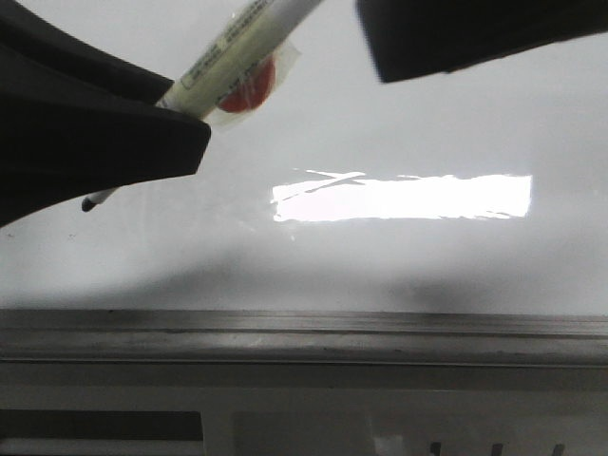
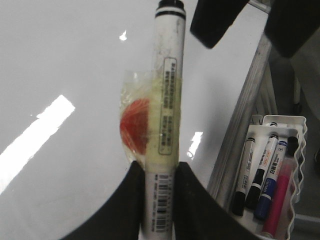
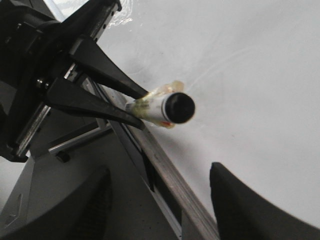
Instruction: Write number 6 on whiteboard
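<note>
The whiteboard [image 1: 427, 123] fills the front view, glossy white with a bright rectangular glare [image 1: 404, 198] and a grey bottom rail [image 1: 304, 328]. No number 6 shows on it in any view. My left gripper [image 1: 185, 109] is shut on a white marker [image 1: 237, 47] wrapped in yellowed tape with a red patch [image 1: 252, 90]. A thin dark tip [image 1: 90, 202] sticks out below the gripper, close to the board. In the left wrist view the fingers [image 2: 160, 170] clamp the marker [image 2: 167, 90] at its barcode end. My right gripper [image 3: 160, 175] is open and empty, above and right of the marker [image 3: 170, 107].
A white tray [image 2: 300, 125] beside the board's rail [image 2: 245, 115] holds several markers [image 2: 265, 170], black, blue and pink. Faint erased streaks [image 1: 328, 176] lie at the glare's upper left. My right gripper's dark finger [image 1: 427, 38] hangs over the board's upper right.
</note>
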`<state>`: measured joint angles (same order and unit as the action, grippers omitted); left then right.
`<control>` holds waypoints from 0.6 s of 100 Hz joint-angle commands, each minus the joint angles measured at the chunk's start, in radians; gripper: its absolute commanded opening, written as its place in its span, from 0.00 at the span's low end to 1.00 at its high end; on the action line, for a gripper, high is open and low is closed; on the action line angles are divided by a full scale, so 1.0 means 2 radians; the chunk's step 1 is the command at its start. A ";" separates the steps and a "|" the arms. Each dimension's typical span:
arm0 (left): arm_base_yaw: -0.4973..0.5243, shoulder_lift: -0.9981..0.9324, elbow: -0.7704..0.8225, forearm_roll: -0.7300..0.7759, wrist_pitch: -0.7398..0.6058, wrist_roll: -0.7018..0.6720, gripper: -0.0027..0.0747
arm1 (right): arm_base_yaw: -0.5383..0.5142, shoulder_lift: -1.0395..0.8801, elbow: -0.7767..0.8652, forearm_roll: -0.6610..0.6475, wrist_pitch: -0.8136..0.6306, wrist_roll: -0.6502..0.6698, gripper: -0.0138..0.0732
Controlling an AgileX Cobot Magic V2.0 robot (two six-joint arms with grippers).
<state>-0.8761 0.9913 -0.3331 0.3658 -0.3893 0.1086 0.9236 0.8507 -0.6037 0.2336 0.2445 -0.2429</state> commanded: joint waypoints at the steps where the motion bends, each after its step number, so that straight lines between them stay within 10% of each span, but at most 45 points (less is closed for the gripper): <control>1: -0.005 -0.001 -0.016 0.014 -0.042 0.000 0.01 | 0.007 0.018 -0.023 0.015 -0.050 -0.006 0.61; 60: -0.005 0.018 -0.016 0.042 -0.045 0.000 0.01 | 0.007 0.060 -0.053 0.046 -0.071 -0.006 0.47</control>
<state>-0.8778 1.0267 -0.3331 0.4641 -0.3939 0.1086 0.9357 0.9774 -0.6737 0.3083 0.1787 -0.2470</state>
